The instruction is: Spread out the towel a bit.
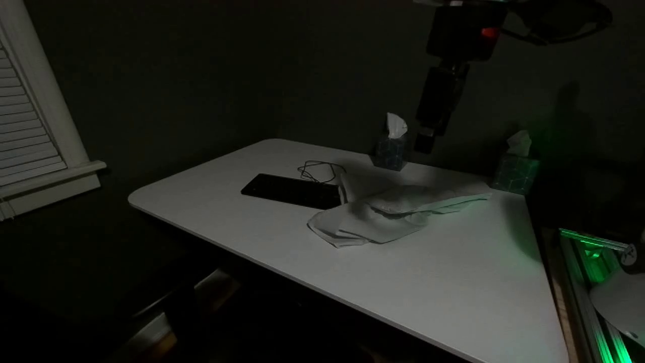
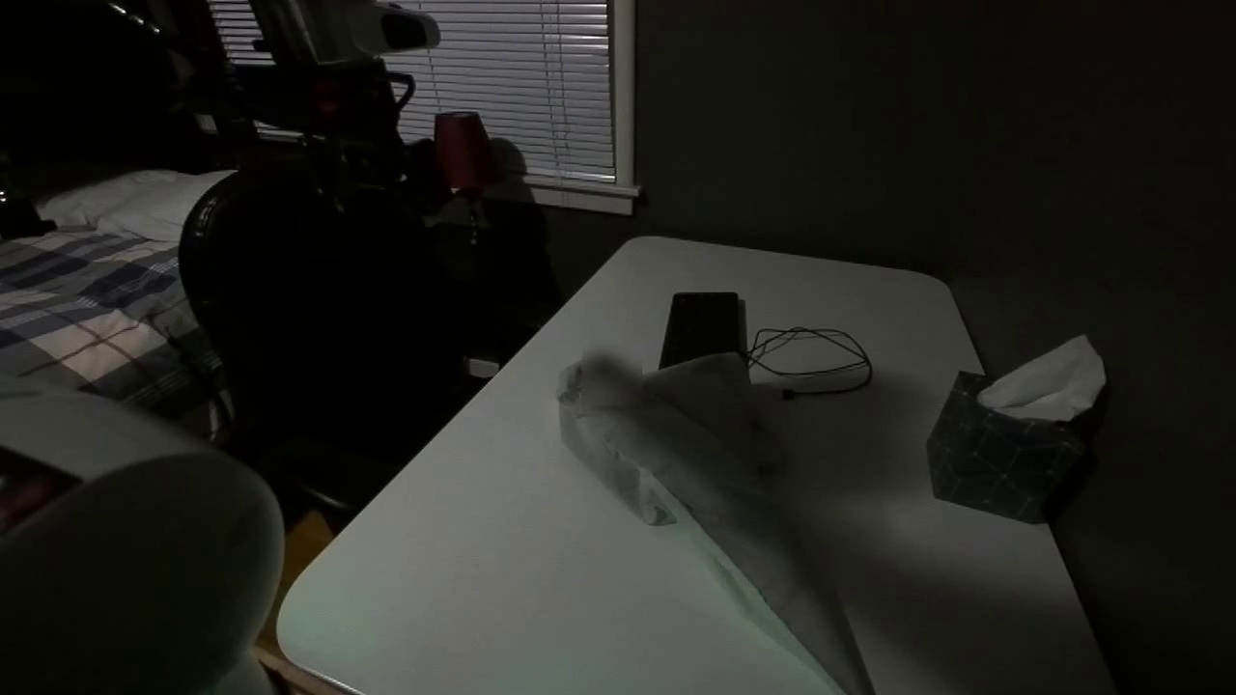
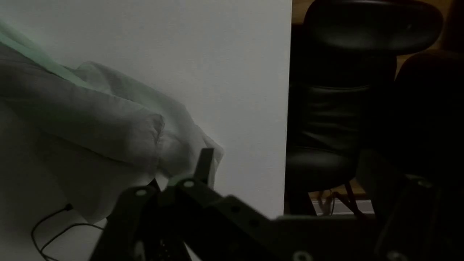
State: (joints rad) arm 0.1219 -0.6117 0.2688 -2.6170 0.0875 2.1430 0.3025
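Observation:
A light grey towel (image 1: 385, 214) lies crumpled and partly folded on the white table (image 1: 433, 282). It shows in both exterior views (image 2: 676, 444), with a long folded strip reaching toward the camera in one. In the wrist view the towel (image 3: 108, 123) spreads over the left side, its corner beside the left finger. My gripper (image 1: 425, 143) hangs above the table, apart from the towel. In the wrist view the gripper's fingers (image 3: 288, 166) stand wide apart with nothing between them. The right finger is very dark.
A black keyboard (image 1: 292, 190) lies partly under the towel, with a thin cable (image 1: 322, 169) beside it. Tissue boxes (image 1: 392, 150) (image 1: 516, 171) stand along the table's wall side. A black chair (image 3: 326, 130) stands beyond the table edge.

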